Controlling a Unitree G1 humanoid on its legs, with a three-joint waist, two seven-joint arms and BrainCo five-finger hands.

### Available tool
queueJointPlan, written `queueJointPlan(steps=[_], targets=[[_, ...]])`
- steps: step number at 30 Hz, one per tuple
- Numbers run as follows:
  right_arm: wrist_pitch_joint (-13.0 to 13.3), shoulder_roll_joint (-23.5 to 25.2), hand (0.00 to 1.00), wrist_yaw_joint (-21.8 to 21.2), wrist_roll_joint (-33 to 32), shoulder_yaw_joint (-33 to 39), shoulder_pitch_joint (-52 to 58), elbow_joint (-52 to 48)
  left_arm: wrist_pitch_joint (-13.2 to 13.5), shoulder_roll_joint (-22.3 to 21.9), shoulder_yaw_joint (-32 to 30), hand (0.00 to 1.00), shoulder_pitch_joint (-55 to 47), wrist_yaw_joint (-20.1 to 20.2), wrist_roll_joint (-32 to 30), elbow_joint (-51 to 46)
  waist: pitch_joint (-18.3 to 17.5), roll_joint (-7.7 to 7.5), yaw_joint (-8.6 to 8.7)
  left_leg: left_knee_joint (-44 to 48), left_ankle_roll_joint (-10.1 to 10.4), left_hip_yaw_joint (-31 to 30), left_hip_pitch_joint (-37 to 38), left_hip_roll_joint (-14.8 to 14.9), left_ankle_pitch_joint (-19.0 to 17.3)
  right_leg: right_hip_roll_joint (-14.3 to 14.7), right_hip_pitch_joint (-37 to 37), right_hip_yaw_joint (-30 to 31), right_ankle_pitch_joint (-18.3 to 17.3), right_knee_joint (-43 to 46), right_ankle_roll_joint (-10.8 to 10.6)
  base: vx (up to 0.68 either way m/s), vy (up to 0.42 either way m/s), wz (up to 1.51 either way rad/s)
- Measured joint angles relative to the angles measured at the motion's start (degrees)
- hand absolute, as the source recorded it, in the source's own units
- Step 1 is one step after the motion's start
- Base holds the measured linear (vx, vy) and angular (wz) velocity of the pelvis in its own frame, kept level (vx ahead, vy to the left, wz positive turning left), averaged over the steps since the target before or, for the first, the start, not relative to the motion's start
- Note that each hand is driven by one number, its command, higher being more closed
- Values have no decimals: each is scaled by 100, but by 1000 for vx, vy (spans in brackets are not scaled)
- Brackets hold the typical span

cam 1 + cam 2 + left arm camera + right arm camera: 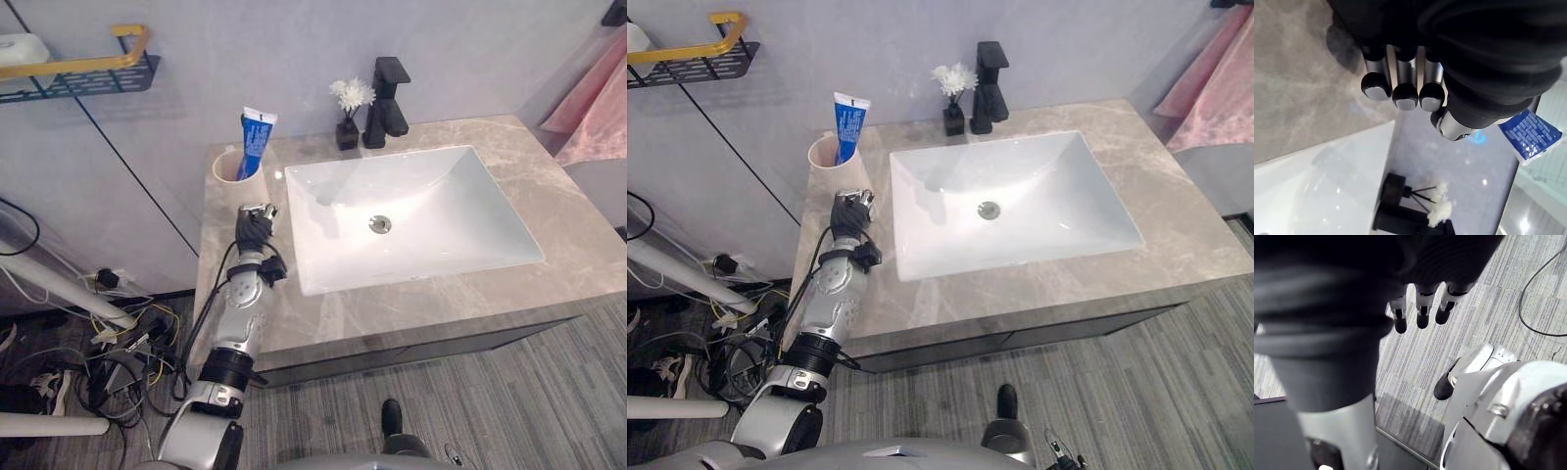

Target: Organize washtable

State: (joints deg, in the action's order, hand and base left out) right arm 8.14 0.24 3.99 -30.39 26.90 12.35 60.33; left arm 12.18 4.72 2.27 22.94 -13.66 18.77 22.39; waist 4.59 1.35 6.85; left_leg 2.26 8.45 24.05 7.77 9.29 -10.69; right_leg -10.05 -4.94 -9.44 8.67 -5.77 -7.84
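We see the left hand (257,223) low over the countertop (549,186) in the left-centre of the frame. Its fingers (1404,95) are curled in side by side and hold nothing. Just above it in the frame stands the cup (238,166), with the toothpaste tube (255,142) upright inside it, its crimped end sticking well out. Right of the hand lies the sink (441,196). At the top centre sit the flower vase (349,122) and the faucet (387,98). The right hand (1420,308) hangs over the floor with relaxed fingers, empty.

We judge the cup to be the main risk. It sits near the counter's left edge and the tall tube makes it top-heavy. A careless forward or sideways sweep of the closed hand could tip it, spill the tube, or push it off the edge. A wider swing toward the top of the frame could topple the small vase.
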Motion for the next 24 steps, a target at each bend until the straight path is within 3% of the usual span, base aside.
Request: queueJointPlan(steps=[24], targets=[[0,34,0,-33,1,82,45,-222,-46,226,-450,100,477,-213,-449,340,175,25,39,10,26,226,59,1,-50,62,-107,242,11,1,-10,0,1,-5]])
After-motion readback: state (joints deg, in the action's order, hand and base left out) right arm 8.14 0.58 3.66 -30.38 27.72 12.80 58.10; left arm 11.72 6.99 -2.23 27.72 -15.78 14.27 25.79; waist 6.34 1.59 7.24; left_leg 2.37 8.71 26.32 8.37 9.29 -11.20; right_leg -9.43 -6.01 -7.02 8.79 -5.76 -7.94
